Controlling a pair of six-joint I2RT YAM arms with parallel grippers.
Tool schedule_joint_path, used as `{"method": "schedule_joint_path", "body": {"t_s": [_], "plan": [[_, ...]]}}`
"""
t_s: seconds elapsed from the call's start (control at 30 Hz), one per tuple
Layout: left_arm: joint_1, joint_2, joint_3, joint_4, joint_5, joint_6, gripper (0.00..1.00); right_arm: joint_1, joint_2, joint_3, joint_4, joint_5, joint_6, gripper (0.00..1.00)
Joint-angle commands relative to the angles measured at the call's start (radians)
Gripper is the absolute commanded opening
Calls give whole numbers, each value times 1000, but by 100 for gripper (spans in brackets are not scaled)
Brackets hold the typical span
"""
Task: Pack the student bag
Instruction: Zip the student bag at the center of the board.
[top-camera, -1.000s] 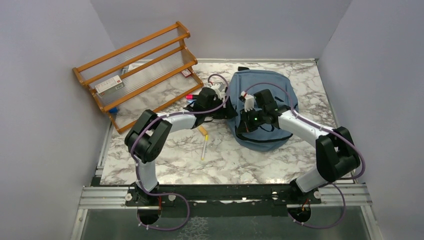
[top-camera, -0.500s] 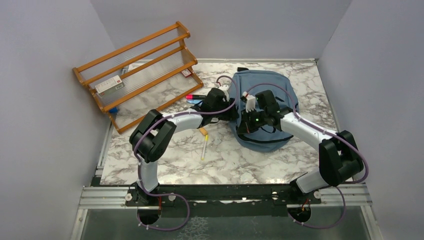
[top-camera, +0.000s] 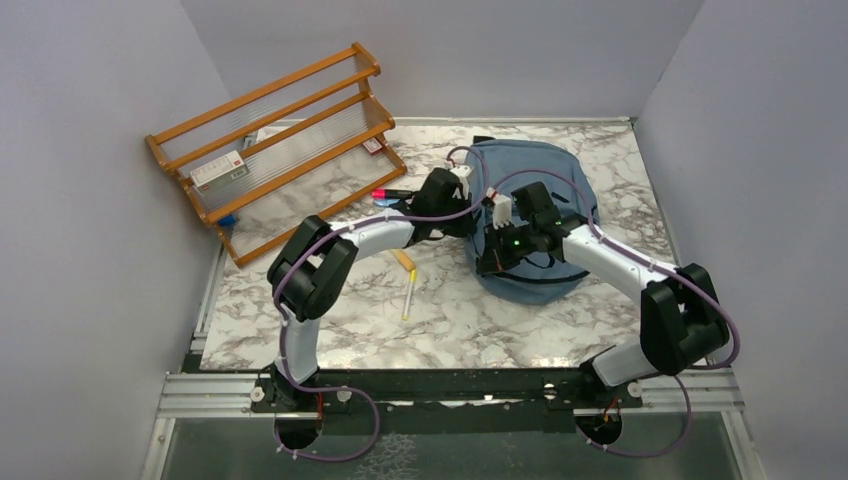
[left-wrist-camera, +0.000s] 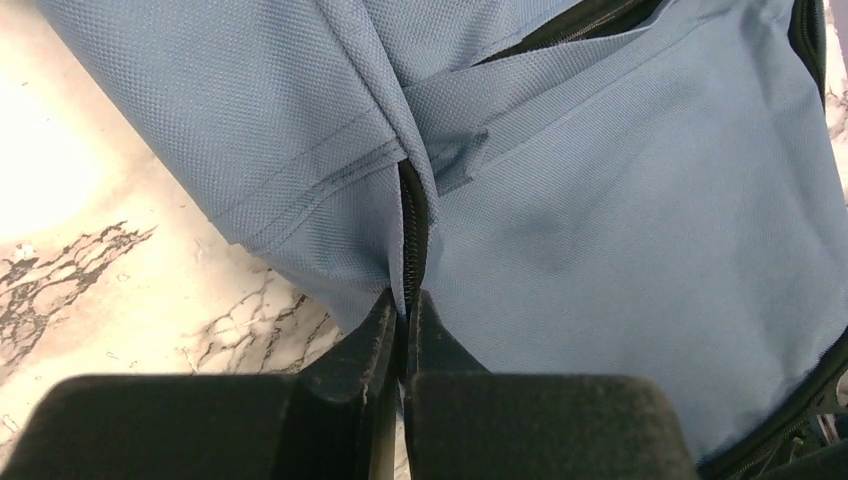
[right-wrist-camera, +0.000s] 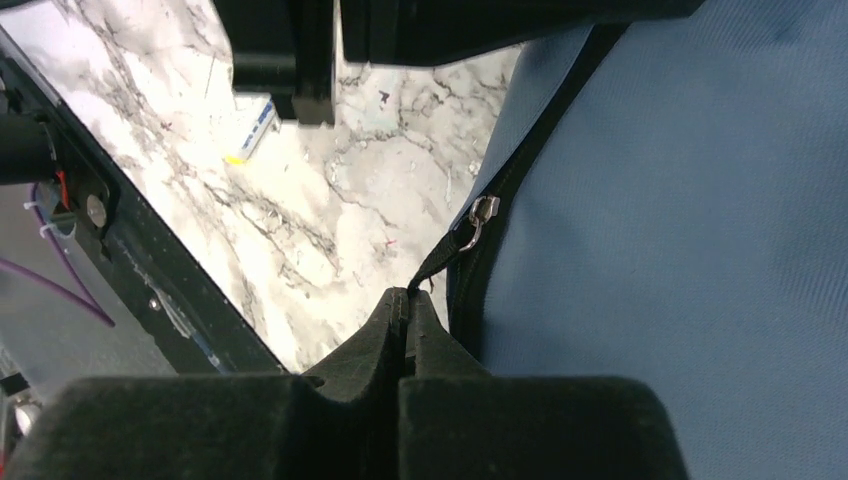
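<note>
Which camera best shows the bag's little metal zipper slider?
The right wrist view: the zipper slider shows up close, silver against the student bag. The left wrist view shows only zipper teeth; from above it is too small.

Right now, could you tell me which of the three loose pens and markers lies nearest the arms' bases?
The slim white-and-yellow pen; the stubby orange marker and the pink-and-black marker lie farther back.
</note>
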Motion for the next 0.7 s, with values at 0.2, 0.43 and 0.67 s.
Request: {"method": "schedule_joint_path", "body": {"t_s": [0.2,0.43,0.67], "plan": [[105,42,158,-47,66,52,0,6,-107,16,-176,30,-6,1],[185,30,159,-56,94,94,0,6,-182,-4,-209,156,81,1],[224,30,168,-102,106,153,0,6,-210,21,-278,341,172,1]]}}
